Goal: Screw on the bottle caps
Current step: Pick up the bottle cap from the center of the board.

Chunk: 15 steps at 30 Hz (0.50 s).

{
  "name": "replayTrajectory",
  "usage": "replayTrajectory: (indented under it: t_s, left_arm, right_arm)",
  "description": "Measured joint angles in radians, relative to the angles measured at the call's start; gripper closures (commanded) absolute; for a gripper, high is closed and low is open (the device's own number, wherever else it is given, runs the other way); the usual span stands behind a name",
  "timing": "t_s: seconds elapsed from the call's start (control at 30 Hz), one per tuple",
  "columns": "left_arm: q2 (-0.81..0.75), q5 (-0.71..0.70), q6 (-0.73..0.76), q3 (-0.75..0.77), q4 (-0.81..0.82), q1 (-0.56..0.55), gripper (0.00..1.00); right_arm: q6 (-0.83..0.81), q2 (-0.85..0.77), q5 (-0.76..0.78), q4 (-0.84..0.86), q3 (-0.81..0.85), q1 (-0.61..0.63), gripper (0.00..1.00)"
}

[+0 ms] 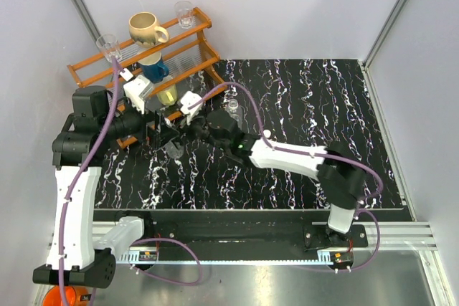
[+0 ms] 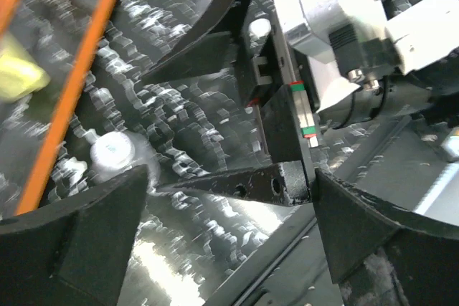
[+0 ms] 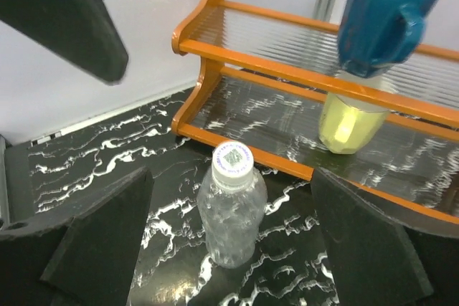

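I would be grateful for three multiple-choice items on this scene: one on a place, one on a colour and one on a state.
1. Where does the small clear ribbed plastic bottle stand relative to the orange wooden rack?
A. On its upper shelf.
B. On the black marbled table, in front of it.
C. Behind it.

2. What colour is the glazed mug above the yellow cup?
A. Blue.
B. Red.
C. Green.

3. Where is the bottle's round white plastic cap?
A. Lying on the table.
B. Pinched in a gripper.
C. On the bottle's neck.

Answers: 1 B, the right wrist view shows it upright before the rack; 2 A, its glaze is plainly blue; 3 C, it sits atop the neck.
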Motion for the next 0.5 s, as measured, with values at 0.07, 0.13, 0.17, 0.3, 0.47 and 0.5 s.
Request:
replayTrajectory:
  t_s: [0.07, 0.13, 0.17, 0.3, 0.47, 0.5]
  left_arm:
    - [0.002, 0.073, -0.029, 0.000, 0.012, -0.005, 0.18]
    - [0.009, 0.148, -0.053, 0.005, 0.024, -0.051, 0.22]
    - [0.017, 0.180, -0.069, 0.007, 0.027, -0.095, 0.23]
    - [0.062, 0.183, -0.098, 0.008, 0.088, -0.301, 0.27]
    - [0.211, -0.021, -0.044, 0.014, 0.084, -0.481, 0.28]
    - [0.270, -0.057, -0.037, 0.026, 0.074, -0.520, 0.29]
  right_arm:
    - [-0.002, -0.100, 0.008, -0.045, -0.055, 0.002, 0.01]
    - [0.005, -0.193, 0.023, -0.089, -0.119, 0.009, 0.02]
    - [0.007, -0.239, 0.039, -0.122, -0.149, 0.015, 0.04]
    - [0.038, -0.454, 0.127, -0.296, -0.271, 0.024, 0.10]
    - [0.116, -0.786, 0.286, -0.426, -0.332, 0.012, 0.14]
    - [0.135, -0.854, 0.340, -0.437, -0.336, 0.012, 0.18]
